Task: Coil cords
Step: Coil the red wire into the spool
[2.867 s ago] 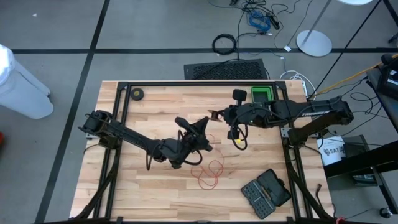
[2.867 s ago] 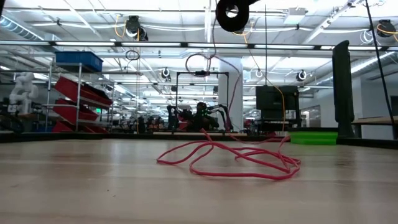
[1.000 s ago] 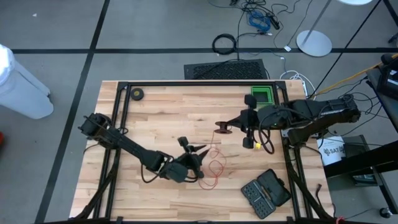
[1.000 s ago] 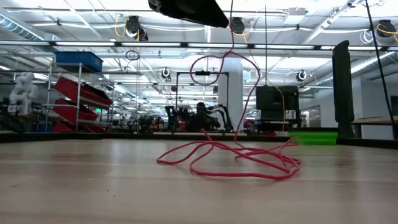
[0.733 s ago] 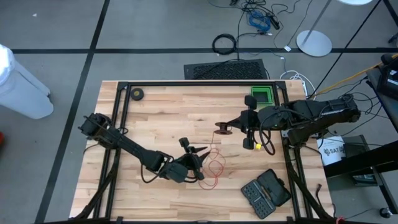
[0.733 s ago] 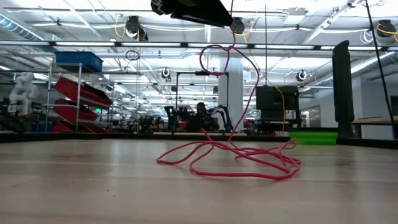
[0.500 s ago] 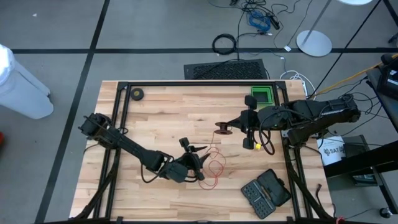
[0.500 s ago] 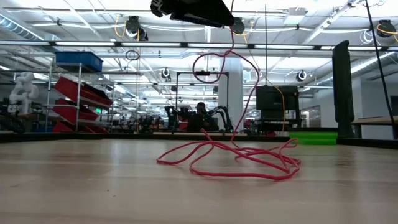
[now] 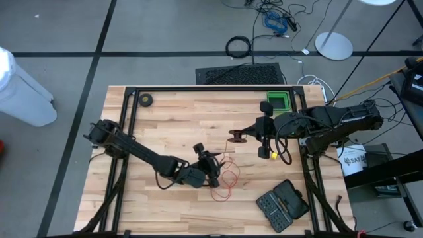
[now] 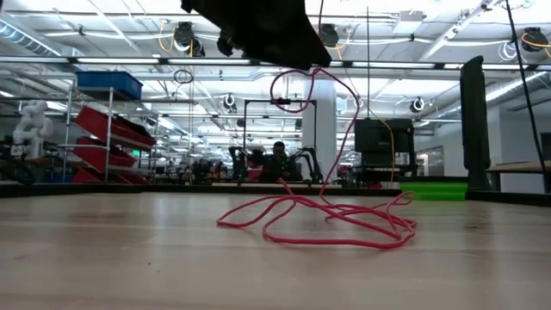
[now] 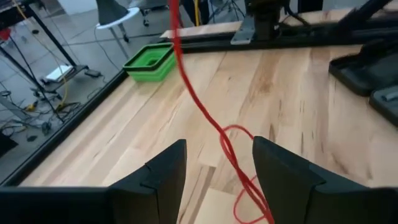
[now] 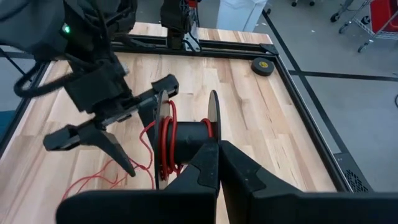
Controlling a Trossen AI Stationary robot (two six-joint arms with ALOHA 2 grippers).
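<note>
Left arm reaches in from the bench's left edge, stretched low across the wood towards the middle. I see its left gripper (image 9: 210,163) above the near-centre of the bench (image 9: 172,119), right over the loose end of the red cord (image 9: 227,178). In the left wrist view its two fingers (image 11: 163,174) stand well apart, with the cord running up between them, touching neither as far as I can tell. So: gripper wide, holding nothing.

Right arm comes in from the right edge, forearm roughly level, wrist pointing towards the left arm. The right gripper (image 9: 253,131) is closed tight on the black reel (image 12: 186,138), holding it off the bench near the centre, axis about level. Several red turns are wound on the reel's hub between its two flanges.

From the reel the cord drops to a loose tangle on the bench, just below and beside the left gripper. The low view shows that tangle lying flat on the wood (image 10: 318,220), with one strand rising in a loop towards the dark arm at the top.

Also on the bench: a green bin (image 9: 278,101) at the far right, a black bit case (image 9: 282,204) at the near right corner, and a small black roll (image 9: 145,100) at the far left.
</note>
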